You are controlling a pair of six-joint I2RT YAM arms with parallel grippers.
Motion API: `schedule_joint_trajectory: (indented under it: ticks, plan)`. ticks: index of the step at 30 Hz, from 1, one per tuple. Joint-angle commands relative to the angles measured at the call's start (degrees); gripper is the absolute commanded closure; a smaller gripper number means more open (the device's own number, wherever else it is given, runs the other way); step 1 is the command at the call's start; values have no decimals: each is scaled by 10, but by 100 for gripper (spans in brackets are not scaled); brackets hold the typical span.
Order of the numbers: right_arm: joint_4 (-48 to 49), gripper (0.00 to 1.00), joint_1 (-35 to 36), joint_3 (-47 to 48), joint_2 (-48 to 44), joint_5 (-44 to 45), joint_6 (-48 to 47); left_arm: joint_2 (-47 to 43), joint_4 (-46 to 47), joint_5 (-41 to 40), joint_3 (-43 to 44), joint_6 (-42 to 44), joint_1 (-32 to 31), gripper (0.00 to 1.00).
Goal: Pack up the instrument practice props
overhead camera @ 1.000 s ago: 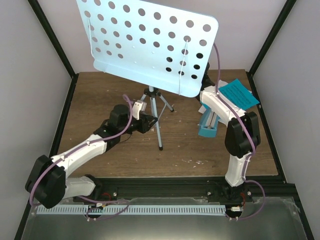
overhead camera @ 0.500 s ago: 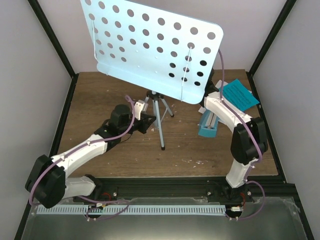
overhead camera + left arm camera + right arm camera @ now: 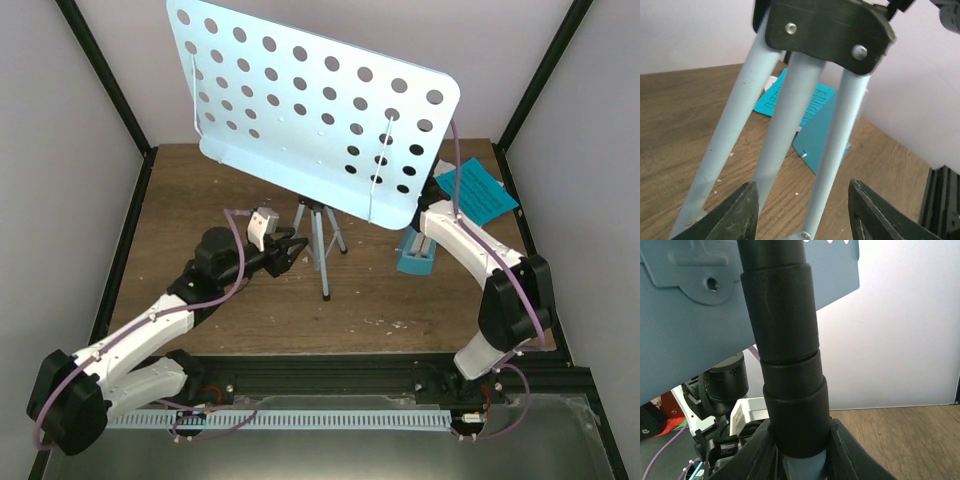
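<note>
The pale blue perforated music stand (image 3: 310, 120) leans to the right on its thin tripod legs (image 3: 322, 245). My left gripper (image 3: 288, 250) is open just left of the legs. In the left wrist view the legs (image 3: 790, 125) rise between its spread fingers (image 3: 735, 215), untouched. My right gripper (image 3: 800, 455) is shut on the stand's black post collar (image 3: 790, 380); in the top view the plate hides it. The teal metronome (image 3: 415, 255) lies beside my right arm (image 3: 460, 240). Cyan and white music sheets (image 3: 480, 190) lie at the far right and also show in the left wrist view (image 3: 805, 102).
Black frame posts (image 3: 110, 90) and pale walls close in the wooden table (image 3: 200, 190) on three sides. A black rail (image 3: 330, 375) runs along the near edge. The stand's plate overhangs the table's middle and back.
The stand's plate has shifted right and tilted further, its legs moving with it. My left arm has drawn back towards the near left. My right arm's elbow has swung right.
</note>
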Motion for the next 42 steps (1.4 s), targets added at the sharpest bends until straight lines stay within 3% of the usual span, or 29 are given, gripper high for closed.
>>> schedule_joint_trajectory:
  ticks: [1, 4, 6, 17, 25, 30, 37, 42]
  plan:
    - [-17, 99, 9, -21, -34, 6, 17, -16, 70, 51, -26, 0, -1, 39]
    - [-13, 99, 10, -39, -47, 10, 18, -2, 103, 91, -23, -2, -1, 12]
    - [-7, 99, 10, -52, -55, 13, 20, 10, 127, 92, -23, 0, -2, 1]
    - [15, 99, 14, -75, -71, 20, 34, 151, 330, 107, 11, 19, -21, 0]
    - [19, 99, 14, -84, -82, 30, 37, 217, 330, 26, 43, 70, -77, 1]
    - [37, 99, 15, -104, -94, 45, 46, 236, 345, 0, 46, 69, -85, 13]
    - [51, 99, 15, -127, -117, 63, 52, 243, 357, -29, 42, 54, -94, 51]
    - [53, 99, 15, -141, -134, 74, 49, 244, 360, -39, 34, 52, -104, 53]
